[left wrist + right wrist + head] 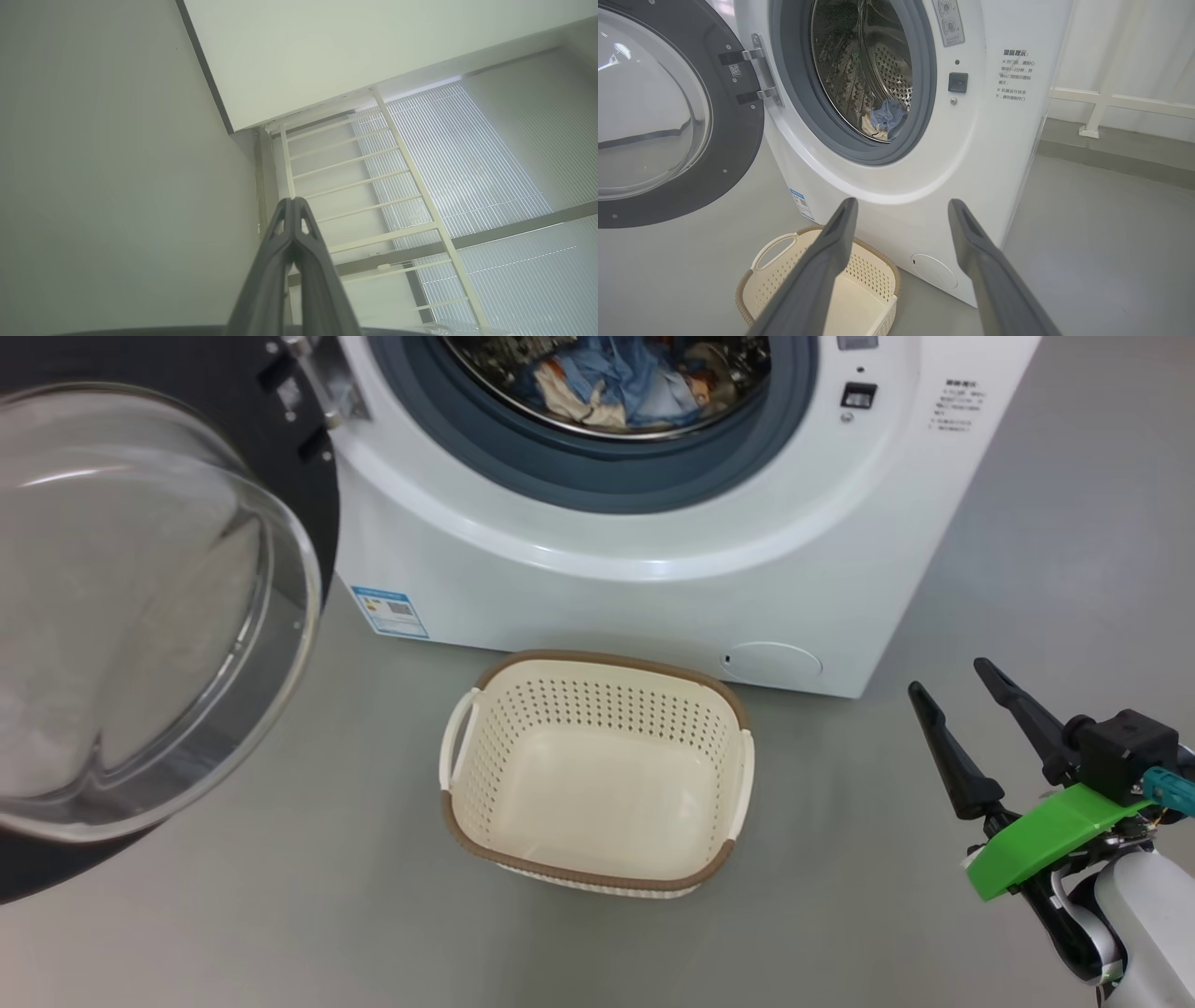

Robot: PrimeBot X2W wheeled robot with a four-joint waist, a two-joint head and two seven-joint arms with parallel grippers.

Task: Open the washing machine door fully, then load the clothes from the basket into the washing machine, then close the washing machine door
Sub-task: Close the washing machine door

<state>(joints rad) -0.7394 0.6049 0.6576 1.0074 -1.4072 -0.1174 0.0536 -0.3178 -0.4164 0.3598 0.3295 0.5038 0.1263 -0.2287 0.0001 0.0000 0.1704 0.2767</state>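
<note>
Hanging open beside the washing machine [653, 597], the door [140, 616] awaits closing: clothes [616, 387] loaded, right end effector [948, 677] spread empty, left end effector [293, 201] pinched closed on nothing.

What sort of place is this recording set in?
Probably a bare test room set up for laundry, not a furnished home: a front-loading washing machine stands on a plain grey floor with a small basket before it, and a white railing stands beyond.

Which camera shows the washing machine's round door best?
The right wrist view: the washing machine door hangs open, nearly whole, with black rim, glass bowl and hinges. The head view catches its glass bowl close but cropped. The left wrist view faces a wall and railing.
</note>
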